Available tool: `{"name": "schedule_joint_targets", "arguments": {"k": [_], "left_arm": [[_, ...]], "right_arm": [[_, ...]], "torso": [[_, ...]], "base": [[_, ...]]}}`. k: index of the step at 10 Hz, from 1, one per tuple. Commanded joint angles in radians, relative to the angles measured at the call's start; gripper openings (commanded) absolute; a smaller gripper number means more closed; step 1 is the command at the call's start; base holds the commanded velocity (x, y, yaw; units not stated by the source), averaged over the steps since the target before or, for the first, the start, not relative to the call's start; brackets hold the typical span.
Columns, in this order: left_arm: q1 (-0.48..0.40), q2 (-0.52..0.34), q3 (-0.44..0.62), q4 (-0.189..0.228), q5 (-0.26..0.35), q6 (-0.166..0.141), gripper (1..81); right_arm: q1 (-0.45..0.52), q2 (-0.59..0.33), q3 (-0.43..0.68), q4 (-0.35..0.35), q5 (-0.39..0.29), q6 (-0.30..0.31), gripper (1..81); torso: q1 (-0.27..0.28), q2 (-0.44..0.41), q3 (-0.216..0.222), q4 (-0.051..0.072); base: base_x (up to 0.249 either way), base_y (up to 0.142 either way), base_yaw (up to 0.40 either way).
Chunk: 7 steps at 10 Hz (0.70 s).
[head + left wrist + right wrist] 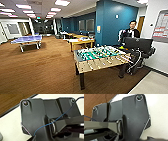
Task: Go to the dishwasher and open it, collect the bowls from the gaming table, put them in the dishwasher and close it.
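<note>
Head view is taken up by a large open office room with brown wood-look flooring (37, 70). A foosball table (101, 58) with a green field and rods is seen near, right of centre, its long axis running from near left to far right. Behind it, at the right, a person (132, 31) is seen beside a dark rig. Farther off, a wooden table (81, 41) is placed against the teal wall (112, 22), and a blue table-tennis table (27, 40) is set far left.

No dishwasher can be made out, and no bowls can be picked out at this range, so it cannot be told which way the task's things lie from either arm, nor which arm is nearer.

In both wrist views a pale floor (10, 126) bordered by a dark strip and wood-look flooring is seen beneath the robot's own dark plate. The state of the fingers on either arm cannot be told. The moment is judged to be one of driving, not of handling.
</note>
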Motion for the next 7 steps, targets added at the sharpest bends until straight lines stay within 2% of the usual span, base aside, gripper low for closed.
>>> {"name": "schedule_joint_targets", "arguments": {"k": [1,7], "left_arm": [[-0.049,-0.002,-0.005,0.002,0.055,0.009,81.1],[-0.049,0.001,-0.005,0.002,0.055,0.009,81.1]], "right_arm": [[0.052,-0.001,-0.003,-0.007,-0.052,-0.004,81.1],[0.051,-0.001,-0.003,-0.008,-0.052,-0.004,81.1]], "torso": [[0.0,0.0,0.0,0.0],[0.0,0.0,0.0,0.0]], "base": [[0.0,0.0,0.358],[0.0,0.0,0.305]]}}
